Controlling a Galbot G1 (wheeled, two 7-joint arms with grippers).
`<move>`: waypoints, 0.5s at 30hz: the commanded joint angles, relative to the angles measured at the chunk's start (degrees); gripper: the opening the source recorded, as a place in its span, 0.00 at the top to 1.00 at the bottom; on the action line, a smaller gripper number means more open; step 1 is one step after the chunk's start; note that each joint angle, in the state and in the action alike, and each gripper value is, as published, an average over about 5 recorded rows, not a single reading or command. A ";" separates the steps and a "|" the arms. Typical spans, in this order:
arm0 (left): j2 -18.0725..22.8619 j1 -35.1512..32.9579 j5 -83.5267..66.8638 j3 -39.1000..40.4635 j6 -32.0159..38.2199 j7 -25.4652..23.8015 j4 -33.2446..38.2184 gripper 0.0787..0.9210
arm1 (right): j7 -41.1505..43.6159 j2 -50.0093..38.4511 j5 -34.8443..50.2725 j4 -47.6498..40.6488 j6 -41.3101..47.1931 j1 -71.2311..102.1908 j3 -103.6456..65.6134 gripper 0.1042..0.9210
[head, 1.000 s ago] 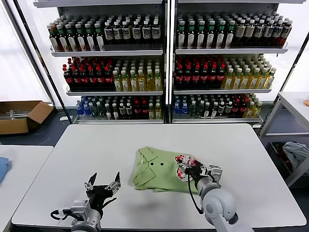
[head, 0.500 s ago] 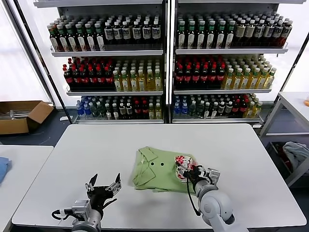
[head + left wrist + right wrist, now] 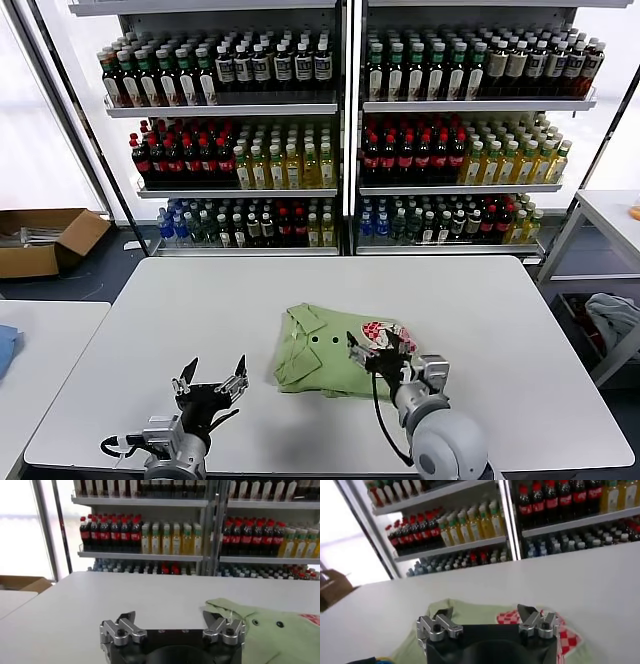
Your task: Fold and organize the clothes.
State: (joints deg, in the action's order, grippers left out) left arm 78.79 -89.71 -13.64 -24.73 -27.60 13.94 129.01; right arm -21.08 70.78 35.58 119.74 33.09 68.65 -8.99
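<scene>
The clothes are one light green polo shirt, folded into a rough rectangle on the white table, right of centre near the front. Its collar and dark buttons face left and its red-and-white checkered print is at the right end. My right gripper hovers open over the shirt's front right part, beside the print, holding nothing. In the right wrist view the shirt and print lie just beyond the open gripper. My left gripper stands open above bare table, left of the shirt, which shows beside it.
Tall shelves of bottles stand behind the table. A cardboard box lies on the floor at far left, by a second table. At the right, a side table stands over a bin holding cloth.
My right gripper has drifted left over the shirt, from beside the print toward its middle, staying open. The left gripper has barely shifted. The shirt has not moved.
</scene>
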 commanded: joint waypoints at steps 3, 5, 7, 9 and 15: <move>0.33 -0.79 0.30 0.23 0.20 -0.01 0.60 0.12 | -2.60 -1.02 -6.04 -0.38 0.04 4.86 5.43 0.12; 0.34 -0.79 0.37 0.32 0.20 -0.01 0.57 0.12 | -3.11 -0.49 -5.23 -0.66 0.04 4.86 4.74 0.12; 0.33 -0.76 0.39 0.40 0.18 -0.02 0.60 0.12 | -3.68 -0.09 -4.43 -1.02 0.05 4.75 4.19 0.12; 0.33 -0.71 0.39 0.47 0.15 -0.02 0.60 0.12 | -4.21 0.18 -3.89 -1.59 0.05 4.64 3.92 0.12; 0.44 -0.74 0.39 0.45 0.19 -0.04 0.38 0.12 | -5.14 0.17 -4.04 -4.57 0.10 4.32 4.23 0.12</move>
State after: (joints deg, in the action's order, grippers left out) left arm 79.16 -90.30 -13.30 -24.23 -27.42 13.93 129.34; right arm -24.61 70.91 32.38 117.93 33.16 71.87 -5.68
